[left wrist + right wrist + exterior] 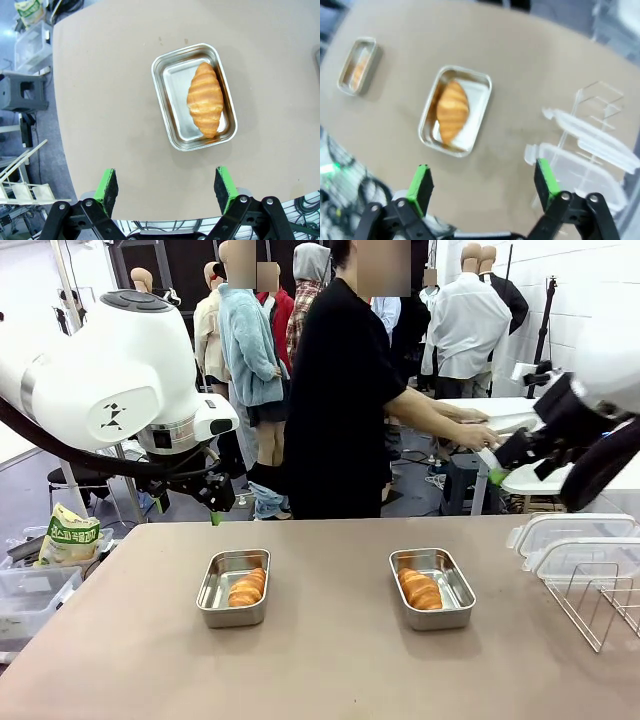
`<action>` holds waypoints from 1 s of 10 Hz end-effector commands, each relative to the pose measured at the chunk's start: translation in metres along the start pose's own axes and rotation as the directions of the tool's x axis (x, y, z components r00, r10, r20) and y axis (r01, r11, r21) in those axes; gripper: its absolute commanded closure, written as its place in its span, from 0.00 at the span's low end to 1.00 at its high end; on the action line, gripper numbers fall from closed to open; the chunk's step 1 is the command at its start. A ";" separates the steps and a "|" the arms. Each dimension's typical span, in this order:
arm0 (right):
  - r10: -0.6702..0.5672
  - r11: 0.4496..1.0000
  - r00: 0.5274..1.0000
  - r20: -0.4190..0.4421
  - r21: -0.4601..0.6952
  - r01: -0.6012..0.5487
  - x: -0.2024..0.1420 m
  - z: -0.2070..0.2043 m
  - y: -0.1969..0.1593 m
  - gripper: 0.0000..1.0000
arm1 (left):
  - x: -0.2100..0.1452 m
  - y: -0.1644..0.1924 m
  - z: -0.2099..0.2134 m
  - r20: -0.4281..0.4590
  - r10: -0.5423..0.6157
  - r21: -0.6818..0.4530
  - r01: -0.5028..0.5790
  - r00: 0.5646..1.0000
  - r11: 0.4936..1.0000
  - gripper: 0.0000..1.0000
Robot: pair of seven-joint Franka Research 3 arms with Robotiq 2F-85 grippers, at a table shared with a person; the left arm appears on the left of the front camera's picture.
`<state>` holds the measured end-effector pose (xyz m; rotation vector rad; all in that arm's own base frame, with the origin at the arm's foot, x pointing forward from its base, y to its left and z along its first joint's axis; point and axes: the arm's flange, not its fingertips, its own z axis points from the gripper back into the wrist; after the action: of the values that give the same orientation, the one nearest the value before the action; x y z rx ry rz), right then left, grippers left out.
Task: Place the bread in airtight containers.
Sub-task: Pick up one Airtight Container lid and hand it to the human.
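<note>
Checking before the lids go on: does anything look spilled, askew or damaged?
Nothing stands out. The left croissant lies inside the left tub, the right croissant inside the right tub, both tubs flat on the table. The clear lids rest at the right in a wire rack.

My left arm (70, 380): rounded white shell, dark grey cap (135, 300), black triangular marking (112, 415), black cable (60, 455) beneath. My left gripper (167, 185) and right gripper (482, 182): black linkages, silver screws (60, 206), green pads (106, 182).
</note>
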<state>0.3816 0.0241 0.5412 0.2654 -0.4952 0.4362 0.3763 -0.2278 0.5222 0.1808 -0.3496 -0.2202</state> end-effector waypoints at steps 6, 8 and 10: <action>0.676 0.725 0.658 -0.332 0.141 -0.674 -0.026 0.033 -0.095 0.00 | 0.001 0.000 0.001 -0.007 -0.002 0.001 0.002 1.000 1.000 0.00; 0.785 0.616 0.566 -0.253 0.220 -0.756 -0.035 0.043 -0.114 0.00 | 0.001 0.000 0.001 -0.007 -0.002 0.001 0.002 1.000 1.000 0.00; 0.886 0.463 0.442 -0.142 0.326 -0.824 -0.036 0.037 -0.122 0.00 | 0.001 0.000 0.001 -0.007 -0.002 0.001 0.002 1.000 1.000 0.00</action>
<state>0.3873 -0.1061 0.5429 0.0326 -0.2508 1.4674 0.3765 -0.2280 0.5225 0.1809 -0.3497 -0.2202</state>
